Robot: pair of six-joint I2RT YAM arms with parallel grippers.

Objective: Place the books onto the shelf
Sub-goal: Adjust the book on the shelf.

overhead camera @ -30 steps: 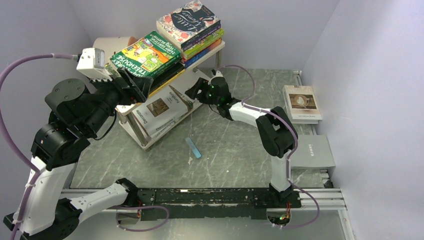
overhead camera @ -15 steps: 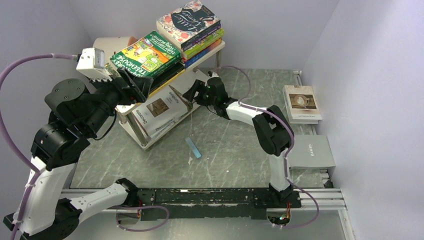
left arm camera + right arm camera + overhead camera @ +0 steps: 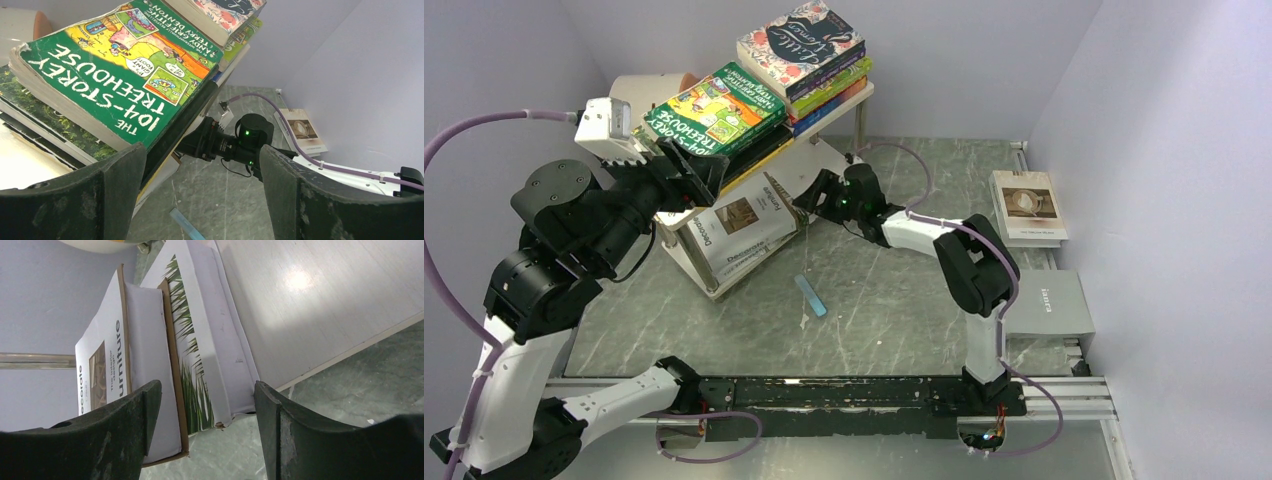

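1. I saw my left gripper (image 3: pixel 690 166) spread wide beside the green book (image 3: pixel 714 108) stacked on top of the shelf (image 3: pixel 320 315)
2. My right gripper (image 3: pixel 810 200) was open, facing white books (image 3: pixel 744 225) on its lower level

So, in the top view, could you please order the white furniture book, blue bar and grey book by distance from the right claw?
1. White furniture book, just left of the right claw.
2. Blue bar, mid-table.
3. Grey book, far right edge.
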